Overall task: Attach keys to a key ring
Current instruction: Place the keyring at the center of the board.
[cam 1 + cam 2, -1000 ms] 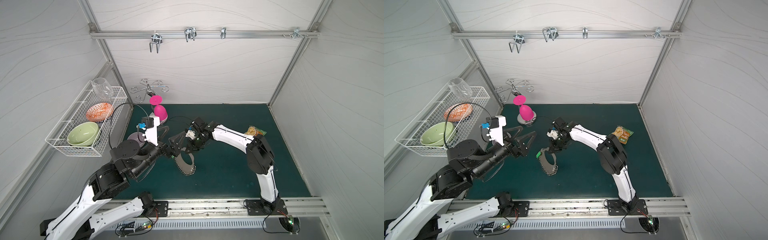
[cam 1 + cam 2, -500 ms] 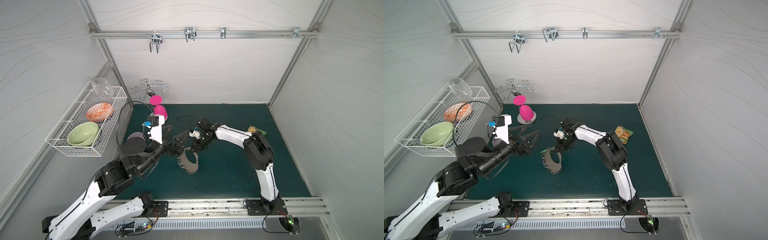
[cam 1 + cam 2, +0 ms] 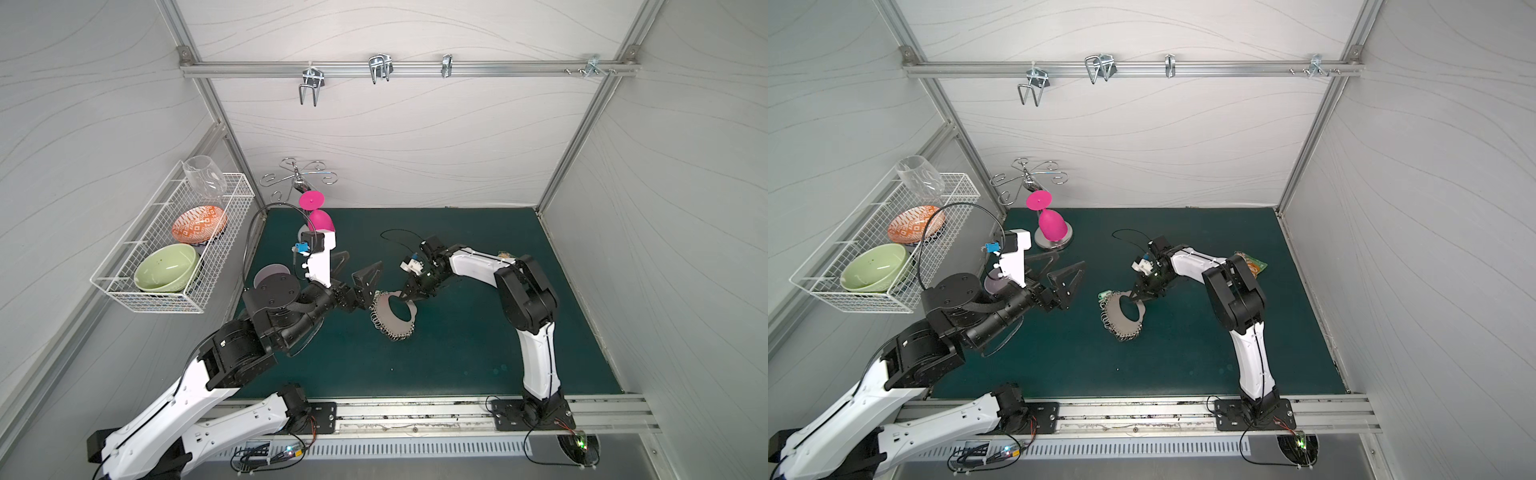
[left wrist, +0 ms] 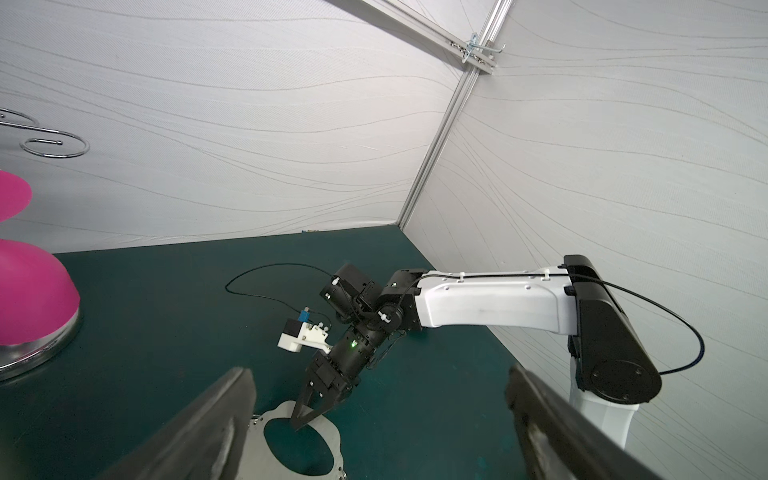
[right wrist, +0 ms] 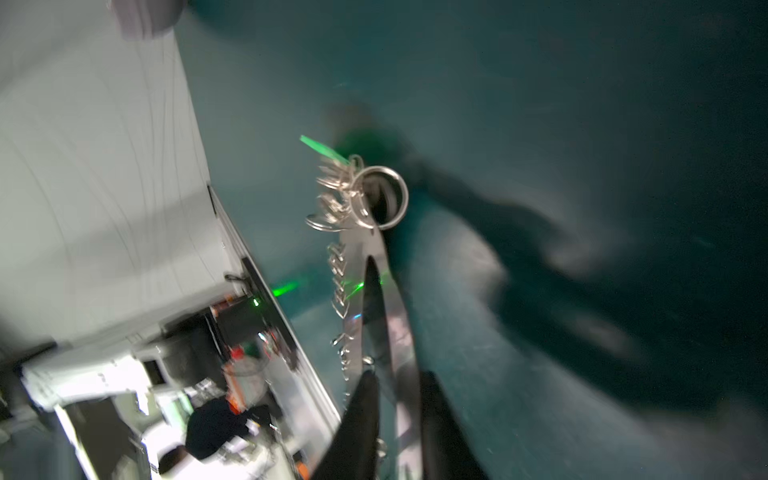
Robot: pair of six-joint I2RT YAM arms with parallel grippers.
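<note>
The key ring [image 3: 382, 309] is now held up above the green mat [image 3: 457, 353] at the centre of both top views. A second ago it stood on edge, lifted by the right gripper [image 3: 409, 296] with its jaws pressed together. Those jaws are still closed on the plate's upper-right rim, one finger reaching over the hole, as the left wrist view shows. The right wrist view is blurred. The keys [image 3: 1104, 296], a small green tag, sit among the wire rings at the plate's upper-left edge in a top view, further right in the frame than before. The left gripper [image 3: 364, 258] stays spread wide and holds nothing. It is just left of the key ring and slightly higher in the frame than before.
</note>
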